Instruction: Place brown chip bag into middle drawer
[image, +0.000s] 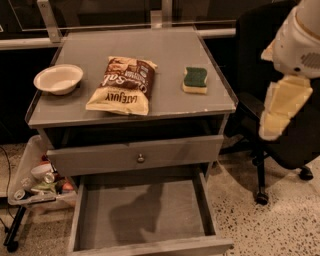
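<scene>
The brown chip bag (122, 86) lies flat on the grey cabinet top, left of centre, with its "LATE JULY" lettering toward the front edge. The middle drawer (145, 212) is pulled out below, showing a bare grey floor and low walls. My gripper (281, 106) shows as a pale yellow and white piece at the right edge. It hangs in the air beside the cabinet's right side, well apart from the bag and above the level of the drawer. It holds nothing that I can see.
A white bowl (58, 78) sits at the left of the cabinet top (170, 47) and a green-and-yellow sponge (195, 80) at the right. A shut drawer front with a round knob (140, 158) is above the open drawer. A black office chair (270, 125) stands at the right, a bin of clutter (37, 182) at the left.
</scene>
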